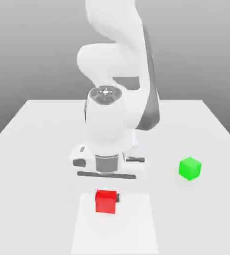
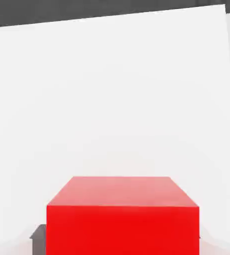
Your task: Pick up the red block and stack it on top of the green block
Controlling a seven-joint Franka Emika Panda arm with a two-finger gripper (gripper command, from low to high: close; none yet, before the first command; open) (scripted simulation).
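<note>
The red block [image 1: 105, 201] rests on the white table [image 1: 37, 149] near its front edge, directly under the arm's hand. My gripper [image 1: 106, 198] has come down over it and is shut on the red block; one dark fingertip [image 1: 118, 197] presses against its side on the exterior view's right. In the hand view the red block [image 2: 121, 219] is very close, with a dark fingertip [image 2: 38, 233] showing beside its lower corner. The green block [image 1: 189, 168] stands alone on the table, off to the exterior view's right and a little further back than the red one.
The white arm's bulky body [image 1: 112, 114] rises behind the red block and hides the middle of the table. A paler rectangular patch [image 1: 136, 224] lies on the table around and in front of the red block.
</note>
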